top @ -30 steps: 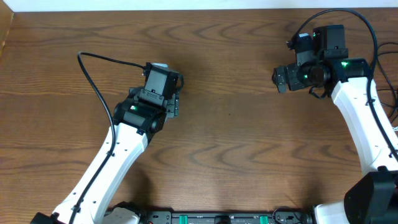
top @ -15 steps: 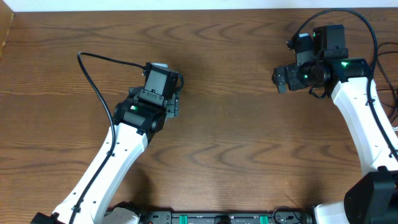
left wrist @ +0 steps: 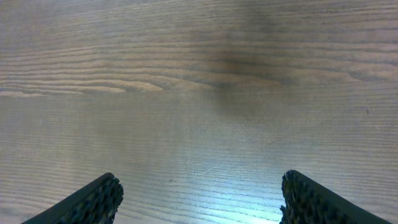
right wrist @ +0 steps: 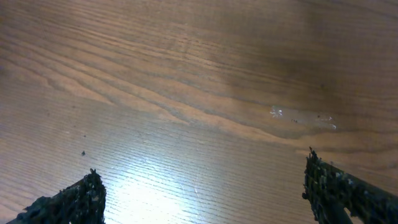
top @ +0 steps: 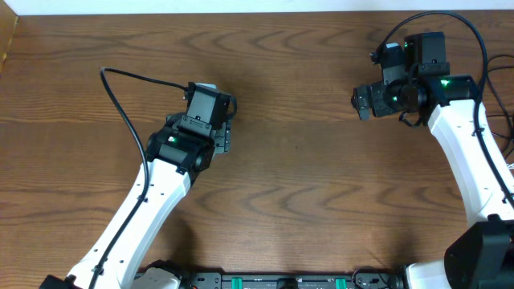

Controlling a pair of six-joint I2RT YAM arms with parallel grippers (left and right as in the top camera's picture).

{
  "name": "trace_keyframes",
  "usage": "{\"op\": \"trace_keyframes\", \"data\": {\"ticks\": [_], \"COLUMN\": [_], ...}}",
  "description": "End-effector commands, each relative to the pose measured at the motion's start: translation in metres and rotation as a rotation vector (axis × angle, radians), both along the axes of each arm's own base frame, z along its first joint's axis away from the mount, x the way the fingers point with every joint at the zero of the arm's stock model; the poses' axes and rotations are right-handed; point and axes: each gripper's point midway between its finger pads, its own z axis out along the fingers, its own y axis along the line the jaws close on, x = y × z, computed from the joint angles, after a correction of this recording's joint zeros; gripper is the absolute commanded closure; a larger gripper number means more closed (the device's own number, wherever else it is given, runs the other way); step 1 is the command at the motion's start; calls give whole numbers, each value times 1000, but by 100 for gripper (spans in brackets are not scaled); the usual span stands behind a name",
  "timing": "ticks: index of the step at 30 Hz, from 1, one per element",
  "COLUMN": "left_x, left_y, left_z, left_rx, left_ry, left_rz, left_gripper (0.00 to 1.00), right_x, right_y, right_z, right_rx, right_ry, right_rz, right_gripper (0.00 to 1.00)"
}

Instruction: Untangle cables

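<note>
Hovering over the wood-grain bench point(top: 305, 177), both arms are just kind of hanging there. The left arm point(top: 152, 193) comes up from the near left edge and its wrist sits left of centre. The right arm point(top: 470, 152) runs up the right side with its wrist at the far right. They're well apart from each other.

The left gripper point(left wrist: 198, 199) is released. In its wrist view the two fingertips point(left wrist: 99, 198) sit wide apart in the bottom corners with only wood grain between them. Same deal with the right gripper point(right wrist: 205, 196): spread wide, fingertips point(right wrist: 71, 204) in the bottom corners, grasping nothing. There's a small pale smudge point(right wrist: 301, 116) on the bench a bit beyond the right gripper, over toward the right side of that view.

A thick black wire point(top: 120, 96) loops off the left arm out toward the far left, and a second wire point(top: 474, 36) arcs over the right wrist.

As for the cables, there are thin black ones at the right edge of the overhead view. Neither wrist view shows a thin black or white cord.
</note>
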Motion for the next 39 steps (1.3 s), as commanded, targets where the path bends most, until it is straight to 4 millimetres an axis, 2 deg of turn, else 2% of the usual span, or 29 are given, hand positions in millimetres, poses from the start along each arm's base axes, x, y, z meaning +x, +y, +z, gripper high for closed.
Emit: {"op": "trace_keyframes", "data": {"ticks": [1,8,19,23,27,32,39], "left_x": [-7,-21,-43,-43,-41,-44,-59], "left_y": [6,12,39,52,52,58,58], "left_z": [10,6,14,27,39,52,52], "left_rx": [3,-27,-185,-241,-254,-276,-204], "left_ry": [-25,-97,-314,-443,-592,-786,-957], "left_rz": [-3,-3,54,69,-1,-7,-109], "left_gripper": [17,17,17,17,17,17,17], "right_x": [-1,-1,-1,-1,-1,-1,-1], "right_y": [0,0,0,0,0,0,0], "right_z": [-2,-2,-2,-2,-2,-2,-3], "right_rx": [-14,-14,-14,-14,-14,-14,-14], "right_ry": [6,6,6,6,6,6,6], "right_rz": [7,7,7,7,7,7,7], "right_gripper": [1,1,1,1,1,1,1]}}
